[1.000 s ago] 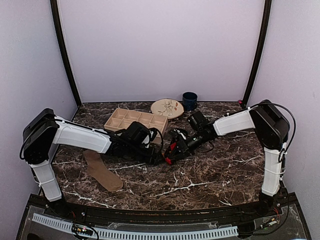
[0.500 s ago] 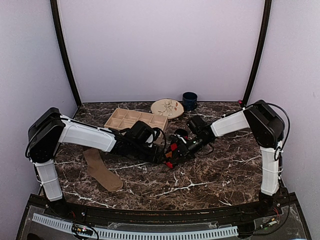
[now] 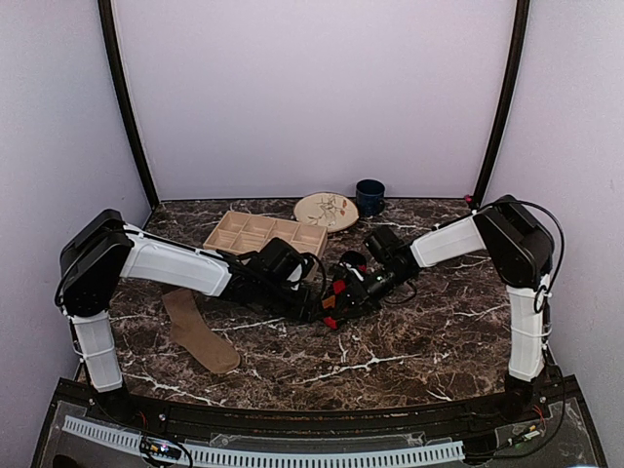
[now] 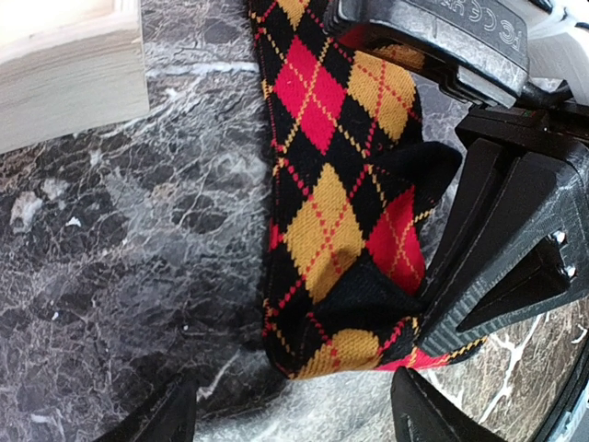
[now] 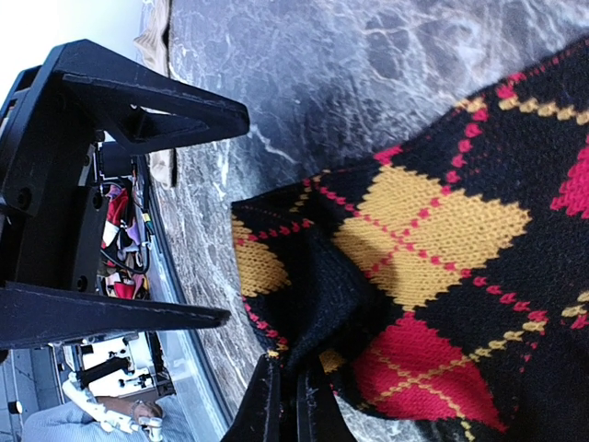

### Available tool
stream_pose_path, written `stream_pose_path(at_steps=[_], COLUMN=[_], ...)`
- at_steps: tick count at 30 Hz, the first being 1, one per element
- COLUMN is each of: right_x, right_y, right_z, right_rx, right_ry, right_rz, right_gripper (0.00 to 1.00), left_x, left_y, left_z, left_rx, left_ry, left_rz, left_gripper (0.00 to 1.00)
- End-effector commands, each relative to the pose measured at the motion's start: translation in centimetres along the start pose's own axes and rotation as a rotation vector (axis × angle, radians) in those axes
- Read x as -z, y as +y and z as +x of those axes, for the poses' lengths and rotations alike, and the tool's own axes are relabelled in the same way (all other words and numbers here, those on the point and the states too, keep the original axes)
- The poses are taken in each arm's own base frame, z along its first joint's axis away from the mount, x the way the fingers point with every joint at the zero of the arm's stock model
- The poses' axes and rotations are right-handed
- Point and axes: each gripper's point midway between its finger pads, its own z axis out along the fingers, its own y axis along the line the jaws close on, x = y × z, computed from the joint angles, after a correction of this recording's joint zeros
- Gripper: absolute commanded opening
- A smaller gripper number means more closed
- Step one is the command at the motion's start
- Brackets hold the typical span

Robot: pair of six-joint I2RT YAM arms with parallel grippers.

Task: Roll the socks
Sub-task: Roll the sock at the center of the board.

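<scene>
Argyle sock (image 4: pixel 336 212) pinched mid-frame
We clamp its edge with our right end effector (image 5: pixel 287 401); our left end effector (image 4: pixel 294 414) gapes wide above; the tan sock (image 3: pixel 200 333) lies lower left.

This is a robot lab cell, no question: plain lilac walls (image 3: pixel 312 97) box in the back and both sides, with black poles (image 3: pixel 125 107) rising at the back corners. A dark marble-patterned table (image 3: pixel 409 341) fills the floor of the booth, and the left arm (image 3: pixel 175 265) and right arm (image 3: pixel 448 239) are bolted at its near edge, above a white slotted strip (image 3: pixel 292 454) and loose wiring. The homely bits look like staged props: a wooden divided tray (image 3: pixel 263 234), a patterned plate (image 3: pixel 326 210) and a dark mug (image 3: pixel 370 196) along the far edge, plus a tan sock (image 3: pixel 200 331) and an argyle sock (image 4: pixel 340 212).
</scene>
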Motion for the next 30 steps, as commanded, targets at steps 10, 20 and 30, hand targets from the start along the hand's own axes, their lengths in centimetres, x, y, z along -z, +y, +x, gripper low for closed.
stream_pose_path(at_steps=[10, 20, 30], right_x=[-1.2, -1.2, -1.3], right_y=[-1.5, -1.5, -1.6], right_z=[1.2, 0.5, 0.2], right_rx=[-0.041, -0.043, -0.046], right_ry=[0.027, 0.025, 0.040], right_rz=[0.024, 0.037, 0.046], right_gripper=[0.00, 0.00, 0.00], left_x=[-0.7, -0.4, -0.4], left_y=[-0.3, 0.3, 0.4], left_z=[-0.3, 0.6, 0.7], left_rx=[-0.027, -0.029, -0.035], left_ry=[0.033, 0.054, 0.058], left_rz=[-0.025, -0.043, -0.046], left_gripper=[0.76, 0.75, 0.75])
